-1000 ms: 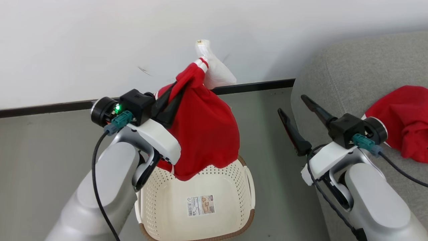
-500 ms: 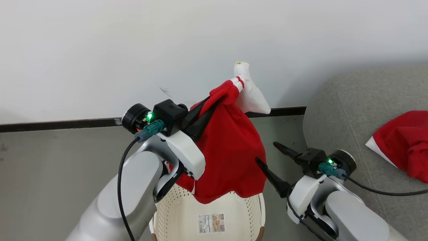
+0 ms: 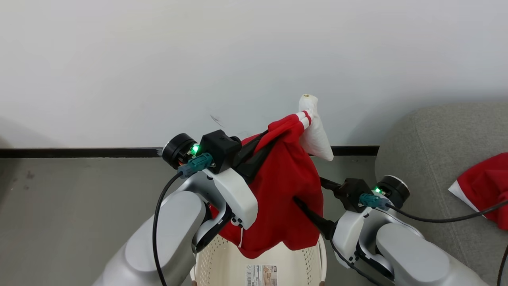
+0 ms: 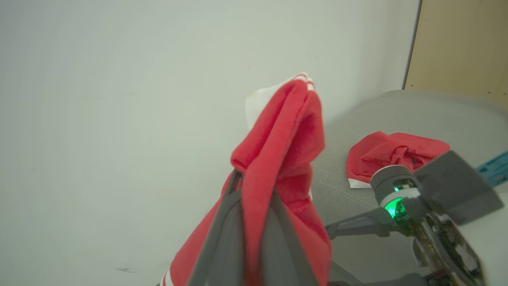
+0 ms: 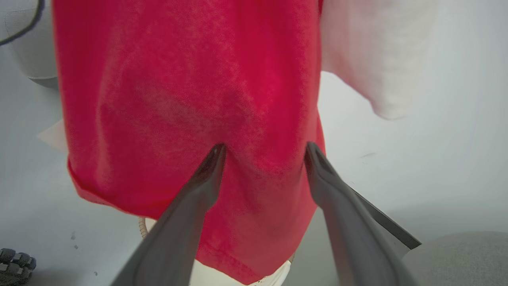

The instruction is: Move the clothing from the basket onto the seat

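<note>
My left gripper (image 3: 258, 149) is shut on a red garment (image 3: 285, 198) with a white sleeve, which hangs from it above the cream basket (image 3: 222, 266). In the left wrist view the fabric (image 4: 285, 131) drapes over the closed fingers (image 4: 226, 226). My right gripper (image 3: 313, 194) stands open, and its fingertips press against the hanging cloth (image 5: 190, 79) from the right (image 5: 264, 149). A second red garment (image 3: 484, 190) lies crumpled on the grey seat (image 3: 428, 151); the left wrist view has it too (image 4: 393, 155).
A white wall (image 3: 158, 59) with a dark baseboard (image 3: 79, 152) runs behind the basket. Grey floor (image 3: 59, 206) spreads to the left. A wooden panel (image 4: 460, 43) stands beyond the seat.
The head camera has shifted, so the whole scene sits lower and further right. My right gripper has swung left from beside the seat and its open fingers now meet the hanging garment.
</note>
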Controlling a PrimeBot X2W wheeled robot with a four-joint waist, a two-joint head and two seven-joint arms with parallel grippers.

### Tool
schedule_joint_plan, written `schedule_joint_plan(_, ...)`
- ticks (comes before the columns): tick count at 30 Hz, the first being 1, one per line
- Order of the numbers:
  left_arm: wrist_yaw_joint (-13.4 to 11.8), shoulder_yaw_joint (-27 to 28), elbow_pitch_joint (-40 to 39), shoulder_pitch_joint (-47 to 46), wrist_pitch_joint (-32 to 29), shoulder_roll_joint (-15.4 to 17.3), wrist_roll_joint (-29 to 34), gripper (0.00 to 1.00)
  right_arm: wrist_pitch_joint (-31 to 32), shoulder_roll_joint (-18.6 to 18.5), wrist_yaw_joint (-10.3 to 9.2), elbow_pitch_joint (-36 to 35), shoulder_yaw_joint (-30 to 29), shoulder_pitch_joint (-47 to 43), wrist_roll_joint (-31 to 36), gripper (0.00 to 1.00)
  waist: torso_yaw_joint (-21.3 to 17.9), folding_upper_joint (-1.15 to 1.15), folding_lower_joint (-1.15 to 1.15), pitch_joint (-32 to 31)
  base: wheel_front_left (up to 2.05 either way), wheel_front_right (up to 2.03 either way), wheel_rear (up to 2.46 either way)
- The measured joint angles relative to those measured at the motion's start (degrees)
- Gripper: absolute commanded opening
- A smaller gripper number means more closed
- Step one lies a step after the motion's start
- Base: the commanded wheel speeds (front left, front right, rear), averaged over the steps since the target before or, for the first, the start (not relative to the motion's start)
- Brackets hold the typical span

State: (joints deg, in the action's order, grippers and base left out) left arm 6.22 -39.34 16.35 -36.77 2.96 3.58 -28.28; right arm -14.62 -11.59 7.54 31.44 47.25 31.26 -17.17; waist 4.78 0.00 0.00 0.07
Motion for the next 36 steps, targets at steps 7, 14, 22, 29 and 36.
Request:
schedule_joint_plan(7, 0.0, -0.8, -2.1, 1.1, -1.4, -0.2, -0.9, 0.0, 0.0, 0.4, 0.0, 2.5, 6.9, 1.2, -1.9, 0.61, 1.7, 0.0, 0.0, -0.6, 0.0, 0.0, 0.0)
schedule_joint_plan(14, 0.0, -1.1, -3.4, 1.3, -2.0, -0.3, -1.7, 0.0, 0.0, 1.2, 0.0, 2.6, 9.5, 4.6, -3.5, 0.0, 3.2, 0.0, 0.0, -0.8, 0.0, 0.0, 0.0)
schedule_joint_plan(22, -1.0, -0.5, -3.9, 3.3, -2.7, -0.3, -2.5, 0.0, 0.0, 0.0, 0.0, 2.3, 11.0, 4.8, -5.5, 0.0, 3.8, 0.0, 0.0, -0.6, 0.0, 0.0, 0.0)
schedule_joint_plan(29, -2.1, 0.6, -3.0, 5.6, -2.9, 0.1, -3.7, 0.21, 0.0, -3.6, 0.0, -0.1, 8.5, 4.7, -6.5, 0.0, 3.0, 0.0, 0.0, -0.5, 0.0, 0.0, 0.0)
schedule_joint_plan(36, -2.1, 0.8, -2.2, 7.0, -2.6, 0.0, -4.4, 1.0, 0.0, -8.2, 0.01, -1.7, 2.5, 4.2, -6.5, 0.0, 1.6, 0.0, 0.0, -0.5, 0.0, 0.0, 0.0)
